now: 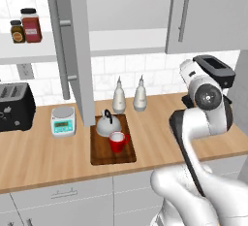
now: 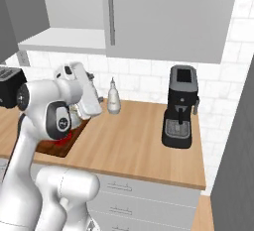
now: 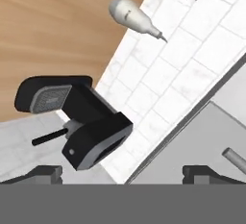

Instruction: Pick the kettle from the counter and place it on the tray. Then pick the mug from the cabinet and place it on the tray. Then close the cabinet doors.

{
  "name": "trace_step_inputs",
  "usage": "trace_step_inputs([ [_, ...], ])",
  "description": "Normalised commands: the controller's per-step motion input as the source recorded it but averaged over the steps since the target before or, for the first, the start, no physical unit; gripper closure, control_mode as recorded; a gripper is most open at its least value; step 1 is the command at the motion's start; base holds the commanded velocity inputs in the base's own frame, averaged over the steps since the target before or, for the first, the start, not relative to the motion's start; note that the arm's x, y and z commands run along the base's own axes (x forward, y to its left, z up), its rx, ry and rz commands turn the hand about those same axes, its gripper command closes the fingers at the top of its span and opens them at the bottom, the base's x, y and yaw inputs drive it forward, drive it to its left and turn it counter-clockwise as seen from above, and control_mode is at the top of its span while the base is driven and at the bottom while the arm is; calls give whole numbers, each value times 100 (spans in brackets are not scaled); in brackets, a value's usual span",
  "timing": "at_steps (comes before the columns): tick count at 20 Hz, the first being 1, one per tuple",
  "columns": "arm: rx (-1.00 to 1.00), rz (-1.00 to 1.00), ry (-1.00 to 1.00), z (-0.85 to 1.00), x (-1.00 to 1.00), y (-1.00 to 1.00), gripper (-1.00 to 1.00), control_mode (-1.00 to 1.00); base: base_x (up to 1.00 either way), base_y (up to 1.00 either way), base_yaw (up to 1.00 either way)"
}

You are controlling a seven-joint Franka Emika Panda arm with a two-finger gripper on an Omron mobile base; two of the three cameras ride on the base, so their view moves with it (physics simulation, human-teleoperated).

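Observation:
The silver-grey kettle (image 1: 107, 123) stands on the far end of the dark wooden tray (image 1: 99, 157) on the counter (image 1: 43, 154). The red mug (image 1: 116, 141) sits on the tray just in front of it, handle to the right. The cabinet (image 1: 126, 7) shows a bare white shelf (image 1: 126, 40). Its left door (image 1: 77, 50) is swung out towards me, while the right door (image 1: 206, 14) lies flat across the front. My gripper (image 3: 126, 174) is open with nothing between its fingers. It is raised over the counter right of the tray and faces the tiled wall and the right door's handle (image 3: 235, 159).
A black coffee machine (image 2: 180, 107) stands at the right on the counter. Two white bottles (image 1: 119, 97) are behind the tray, a white-and-teal scale (image 1: 63, 121) and a black toaster (image 1: 15, 106) to its left. Jars (image 1: 30, 24) sit on an open shelf at upper left.

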Motion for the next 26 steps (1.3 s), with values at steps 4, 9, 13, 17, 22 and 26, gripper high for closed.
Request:
trace_step_inputs([
  [4, -17, -2, -21, -23, -36, 29, -100, -100, 0, 0, 0],
  [9, -19, -5, -22, 0, -44, 21, -100, -100, 0, 0, 0],
  [13, -24, -24, -3, 0, -38, 53, -100, -100, 0, 0, 0],
  [17, -29, -27, -1, -18, -22, 56, -100, -100, 0, 0, 0],
  [22, -37, -16, -8, -15, 0, 30, -100, -100, 0, 0, 0],
  [26, -33, -25, -6, 3, -6, 31, -100, -100, 0, 0, 0],
])
